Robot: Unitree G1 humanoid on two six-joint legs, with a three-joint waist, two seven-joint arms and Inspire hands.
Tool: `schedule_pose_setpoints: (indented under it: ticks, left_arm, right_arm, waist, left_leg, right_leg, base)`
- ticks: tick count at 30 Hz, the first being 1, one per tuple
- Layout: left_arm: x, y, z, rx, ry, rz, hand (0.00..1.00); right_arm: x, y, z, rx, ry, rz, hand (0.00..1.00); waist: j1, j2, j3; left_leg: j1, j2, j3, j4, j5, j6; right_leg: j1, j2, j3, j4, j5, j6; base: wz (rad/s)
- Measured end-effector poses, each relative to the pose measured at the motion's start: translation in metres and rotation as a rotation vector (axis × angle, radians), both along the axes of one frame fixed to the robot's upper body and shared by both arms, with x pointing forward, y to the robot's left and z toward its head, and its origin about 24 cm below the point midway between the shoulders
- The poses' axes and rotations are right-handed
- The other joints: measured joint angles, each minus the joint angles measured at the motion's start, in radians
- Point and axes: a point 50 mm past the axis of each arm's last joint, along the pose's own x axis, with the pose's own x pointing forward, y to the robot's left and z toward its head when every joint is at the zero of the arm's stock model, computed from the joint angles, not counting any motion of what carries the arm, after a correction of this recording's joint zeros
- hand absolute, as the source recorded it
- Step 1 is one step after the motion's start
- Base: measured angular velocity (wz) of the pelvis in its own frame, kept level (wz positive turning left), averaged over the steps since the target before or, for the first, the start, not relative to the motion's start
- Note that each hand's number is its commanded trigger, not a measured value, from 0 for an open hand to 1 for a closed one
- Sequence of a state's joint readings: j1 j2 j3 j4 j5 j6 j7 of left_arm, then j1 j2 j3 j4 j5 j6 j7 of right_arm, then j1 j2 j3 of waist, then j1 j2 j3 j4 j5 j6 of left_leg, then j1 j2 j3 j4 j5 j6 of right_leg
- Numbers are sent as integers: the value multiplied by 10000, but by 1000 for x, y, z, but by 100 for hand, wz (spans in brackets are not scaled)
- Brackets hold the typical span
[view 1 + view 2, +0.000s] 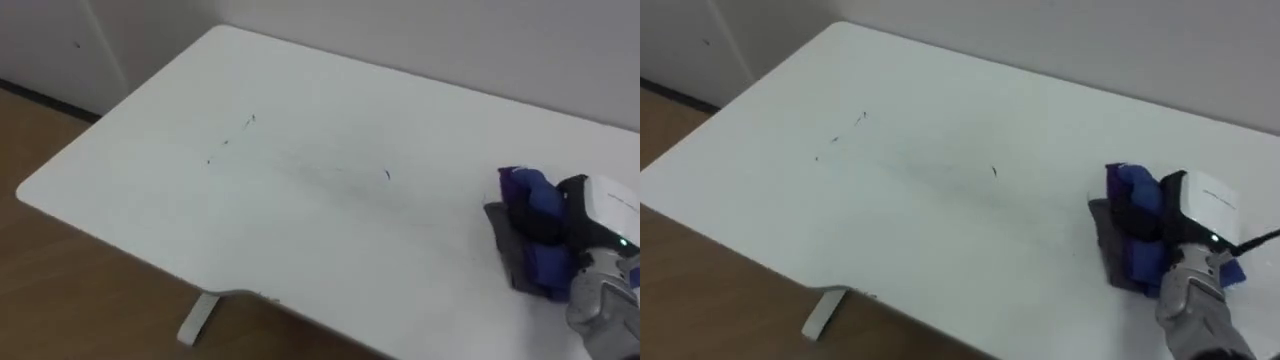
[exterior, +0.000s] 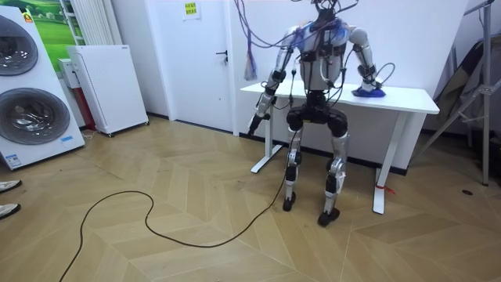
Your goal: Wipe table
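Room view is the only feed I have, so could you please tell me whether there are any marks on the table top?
Observer: Yes. The eye views show a few small dark marks on the white table, scattered from its middle toward the left.
Operator: Thank you. Where do they lie in relation to the cloth?
Observer: The blue cloth sits toward the table's right end, well apart from the marks, with bare surface between them.
Operator: And is the right hand on it?
Observer: The right hand rests on top of the cloth, which is bunched up rather than spread flat.
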State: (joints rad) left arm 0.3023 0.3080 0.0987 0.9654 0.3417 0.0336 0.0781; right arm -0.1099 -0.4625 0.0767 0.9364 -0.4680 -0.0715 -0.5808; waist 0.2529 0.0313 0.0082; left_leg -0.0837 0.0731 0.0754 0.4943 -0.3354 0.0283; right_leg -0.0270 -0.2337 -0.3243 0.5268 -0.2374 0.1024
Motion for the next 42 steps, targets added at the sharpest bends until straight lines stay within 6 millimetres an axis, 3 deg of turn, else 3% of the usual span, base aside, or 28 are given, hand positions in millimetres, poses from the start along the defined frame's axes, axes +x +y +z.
schedule_pose_setpoints:
  ticks: [2, 4, 6, 7, 10, 11, 12, 13, 15, 16, 17, 19, 20, 21, 22, 24, 25, 26, 28, 30, 33, 35, 38, 41, 42]
  left_arm:
    - [5, 10, 5, 325, -144, -13, 0]
    - [9, 23, 12, 724, -237, -76, 0]
    - [17, 31, 18, 1181, -596, -132, 0]
    - [15, 31, 18, 1218, -559, -131, 0]
    - [10, 24, 14, 1164, -424, -182, 0]
    - [7, 21, 12, 1097, -338, -134, 0]
    - [6, 12, 8, 867, -310, -63, 0]
    - [7, 7, 6, 779, -341, -98, 0]
    - [10, -11, -1, 449, -467, -240, 0]
    - [11, -15, -3, 346, -448, -350, 0]
    - [10, -22, -6, 203, -329, -605, 0]
    - [9, -28, -8, 61, -291, -677, 0]
    - [8, -30, -9, 4, -242, -720, 0]
    - [11, -32, -9, -40, -289, -745, 0]
    - [13, -32, -9, -61, -353, -757, 0]
    - [14, -38, -11, -213, -353, -715, 0]
    - [14, -39, -11, -257, -293, -722, 0]
    - [11, -39, -11, -256, -162, -706, 0]
    - [9, -38, -12, -218, 21, -705, 0]
    - [8, -39, -12, -234, 110, -793, 0]
    - [23, -42, -13, -412, -210, -708, 0]
    - [28, -45, -13, -485, -256, -864, 0]
    - [29, -52, -15, -593, -103, -1329, 0]
    - [31, -56, -16, -673, -55, -1639, 0]
    - [31, -56, -16, -653, -33, -1667, 0]
  right_arm:
    - [-14, -7, -5, 179, 90, -661, 100]
    - [-27, -12, -11, 345, 287, -1199, 100]
    - [-39, -16, -17, 558, 457, -1608, 100]
    - [-41, -16, -17, 612, 436, -1674, 100]
    - [-42, -10, -20, 918, 195, -1685, 100]
    - [-39, -6, -20, 948, 34, -1550, 100]
    - [-37, -6, -18, 835, -133, -1502, 100]
    - [-36, -6, -17, 795, -216, -1488, 100]
    - [-23, -6, -10, 651, -525, -1359, 100]
    - [-21, -7, -8, 592, -565, -1358, 100]
    - [-15, -7, -4, 526, -686, -1278, 100]
    - [-3, -6, 2, 365, -769, -1046, 100]
    - [10, -3, 8, 67, -738, -653, 100]
    - [23, 0, 16, -231, -848, -250, 100]
    - [29, 2, 20, -320, -944, -81, 100]
    - [54, 12, 38, -908, -1150, 688, 100]
    - [60, 16, 42, -1111, -1136, 1018, 100]
    - [71, 32, 46, -1376, -1091, 1789, 100]
    - [84, 61, 46, -1422, -1001, 2941, 100]
    - [96, 101, 41, -1235, -878, 4221, 100]
    - [100, 136, 36, -910, -875, 5214, 100]
    - [100, 143, 34, -791, -844, 5382, 100]
    - [98, 148, 31, -826, -743, 5560, 100]
    - [99, 148, 32, -957, -739, 5645, 100]
    - [99, 149, 32, -955, -763, 5699, 71]
  waist:
    - [-352, 24, -121]
    - [-607, -57, -176]
    - [-732, -213, -255]
    - [-768, -222, -255]
    - [-870, -279, -263]
    - [-881, -417, -278]
    - [-877, -306, -314]
    - [-898, -285, -310]
    - [-960, -233, -268]
    - [-997, -212, -263]
    - [-1115, -153, -189]
    - [-1104, -112, -134]
    - [-1095, -10, -104]
    - [-1132, 88, -17]
    - [-1107, 230, -12]
    - [-746, 408, 102]
    - [-575, 500, 90]
    - [-259, 637, 63]
    - [-75, 737, 26]
    - [70, 604, 27]
    - [276, 308, 77]
    - [300, 109, 139]
    - [376, -121, 132]
    - [545, -133, 129]
    - [557, -133, 130]
  left_leg:
    - [-131, 176, -70, 212, -89, -44]
    - [-129, 359, -202, 232, -84, -151]
    - [-60, 602, -247, 250, -113, -404]
    - [-26, 684, -255, 251, -133, -482]
    - [326, 1109, -254, 56, -120, -1020]
    - [426, 1220, -216, -139, -26, -1286]
    - [449, 1458, -210, -363, 142, -1589]
    - [459, 1574, -238, -508, 261, -1737]
    - [468, 1971, -238, -1031, 824, -2174]
    - [431, 2038, -180, -1069, 945, -2184]
    - [413, 2093, -55, -1054, 1164, -2148]
    - [397, 1881, 173, -956, 1280, -2041]
    - [258, 1592, 196, -822, 1198, -1889]
    - [41, 1183, 177, -622, 1045, -1609]
    - [-31, 969, 158, -592, 979, -1489]
    - [-26, 49, 36, -868, 912, -880]
    - [-4, -63, 40, -963, 917, -810]
    - [104, -142, 45, -1150, 928, -783]
    - [206, -168, 63, -1395, 960, -771]
    - [281, -169, 48, -1650, 1022, -797]
    - [252, -165, -269, -1766, 1045, -815]
    - [261, -165, -515, -1797, 1044, -815]
    - [267, -138, -648, -1894, 1029, -792]
    - [282, -118, -706, -1906, 986, -722]
    - [279, -127, -790, -1911, 973, -700]
  right_leg:
    - [-322, -377, 288, -8, -24, 25]
    - [-445, -662, 476, -332, 49, 33]
    - [-293, -893, 175, -1279, 554, 89]
    - [-228, -887, -7, -1535, 717, 103]
    - [122, -543, -691, -1987, 1234, 42]
    - [101, -376, -912, -1751, 1329, 264]
    - [-35, -126, -1086, -1376, 1096, -13]
    - [-115, 3, -1125, -1262, 965, -96]
    - [-427, 350, -1283, -921, 394, -434]
    - [-469, 381, -1323, -810, 262, -493]
    - [-492, 411, -1491, -640, 1, -515]
    - [-653, 430, -1317, -387, -243, -600]
    - [-747, 434, -1208, -360, -323, -728]
    - [-902, 495, -1017, -359, -318, -793]
    - [-993, 596, -811, -386, -280, -853]
    - [-1334, 898, 281, -437, -48, -964]
    - [-1447, 988, 505, -465, 50, -968]
    - [-1640, 1163, 894, -521, 180, -1033]
    - [-1750, 1363, 1201, -674, 335, -1116]
    - [-1862, 1557, 1435, -808, 457, -1228]
    - [-1792, 1707, 1390, -1097, 607, -1321]
    - [-1610, 1729, 1217, -1319, 686, -1344]
    - [-1383, 1798, 1063, -1773, 931, -1347]
    - [-1149, 1834, 928, -2152, 1145, -1283]
    - [-1072, 1829, 843, -2244, 1173, -1274]
  base:
    - [4]
    - [11]
    - [-2]
    - [-9]
    - [-11]
    - [-7]
    - [0]
    - [10]
    - [18]
    - [33]
    - [26]
    - [4]
    - [-15]
    - [-14]
    - [-25]
    - [-69]
    - [-110]
    - [-100]
    - [-75]
    - [-38]
    - [-3]
    - [23]
    - [11]
    - [5]
    - [15]
